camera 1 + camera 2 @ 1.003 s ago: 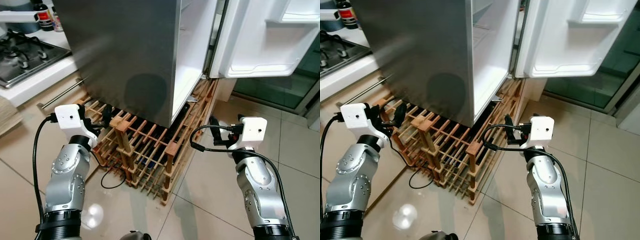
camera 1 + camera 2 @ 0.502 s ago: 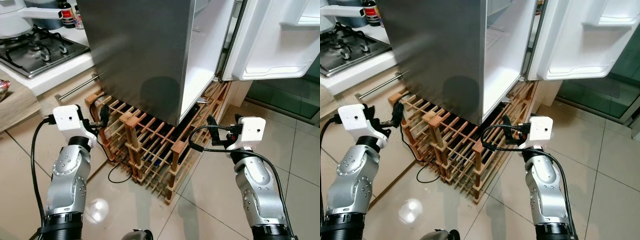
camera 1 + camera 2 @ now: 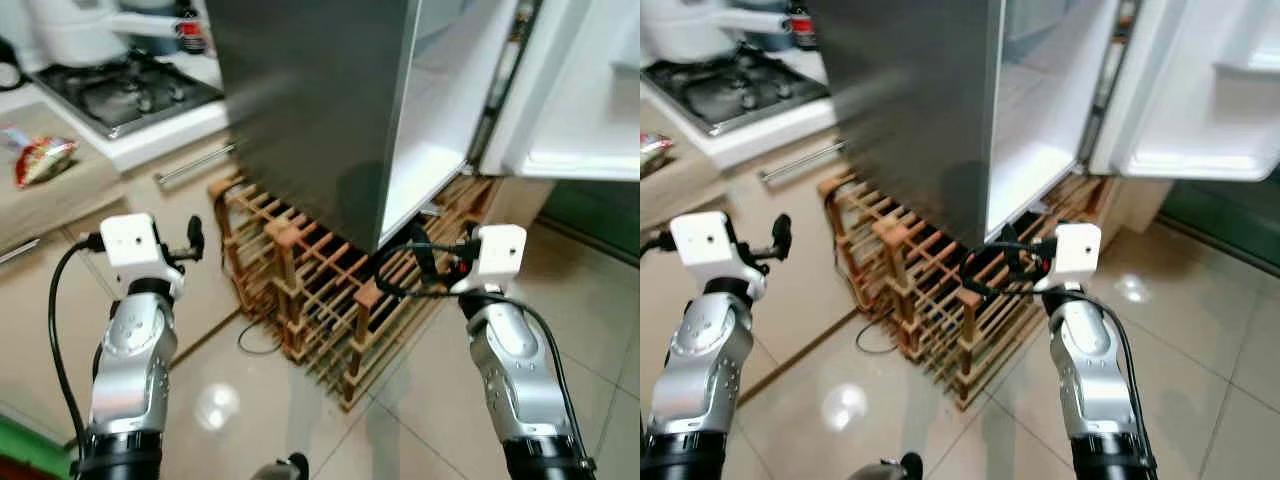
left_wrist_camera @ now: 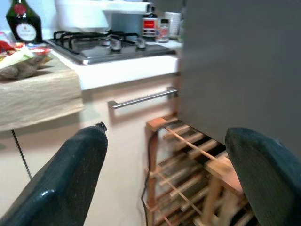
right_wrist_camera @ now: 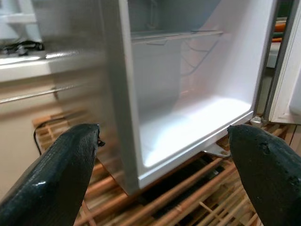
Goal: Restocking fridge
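Fridge [image 3: 940,110]: door swung open, bare white compartment [image 5: 197,117] straight ahead of the right gripper [image 3: 1010,262].
Right gripper: nearer arm — fingers spread, holding nothing.
Left gripper [image 3: 192,238]: off beside the wooden rack [image 3: 320,290] — spread, unloaded.

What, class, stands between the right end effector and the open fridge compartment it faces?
Nothing visible does. The right end effector, open and empty, hangs over the wooden wine rack, before the fridge; its wrist view looks straight into the bare lower compartment.
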